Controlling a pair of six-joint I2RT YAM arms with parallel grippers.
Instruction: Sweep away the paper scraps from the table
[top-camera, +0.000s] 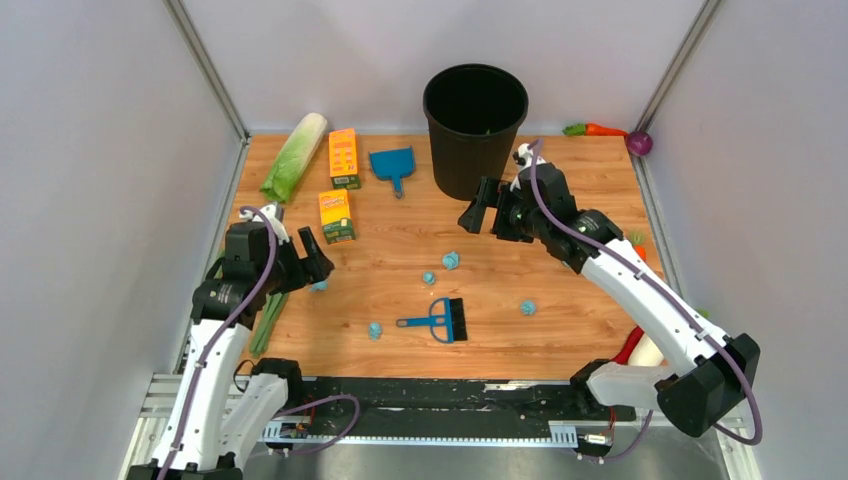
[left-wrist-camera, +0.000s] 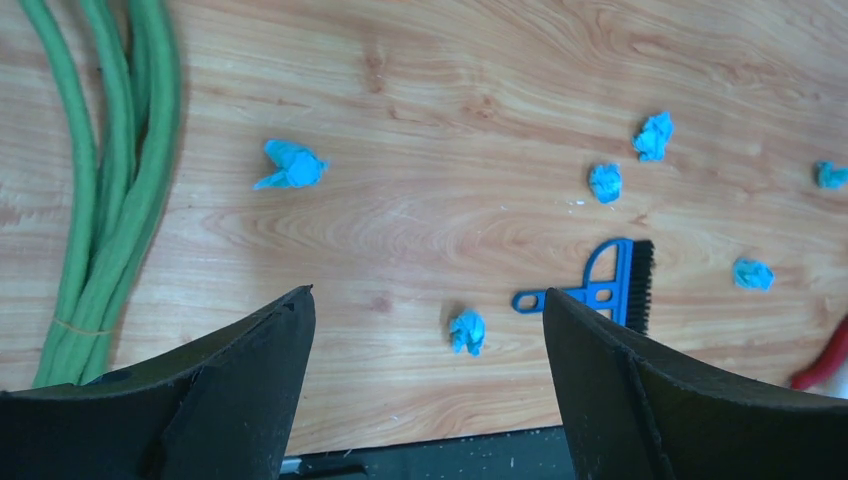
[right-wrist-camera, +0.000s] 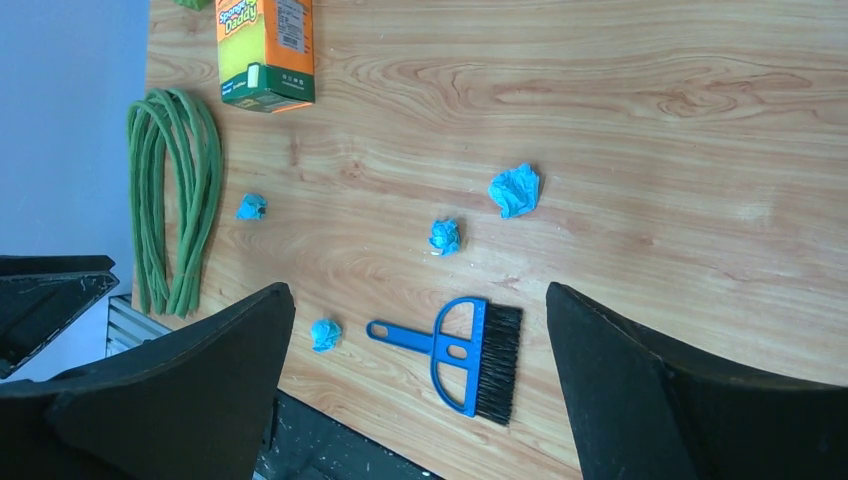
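Paper scraps (top-camera: 451, 260) lie scattered on the table (top-camera: 400, 250) at the centre of the frame, around the blue brush (top-camera: 440, 321). Left fingers (left-wrist-camera: 240, 390) and right fingers (right-wrist-camera: 190, 390) stand apart, holding nothing.

Light-blue crumpled paper scraps (top-camera: 451, 260) dot the light-brown wood-grain table (top-camera: 390, 262); the small plastic hand brush (top-camera: 445, 320) is blue with black bristles, the round bin (top-camera: 470, 160) black.

Grey walls (top-camera: 90, 150), metal corner posts (top-camera: 205, 65), dark rail (top-camera: 440, 393) at near edge
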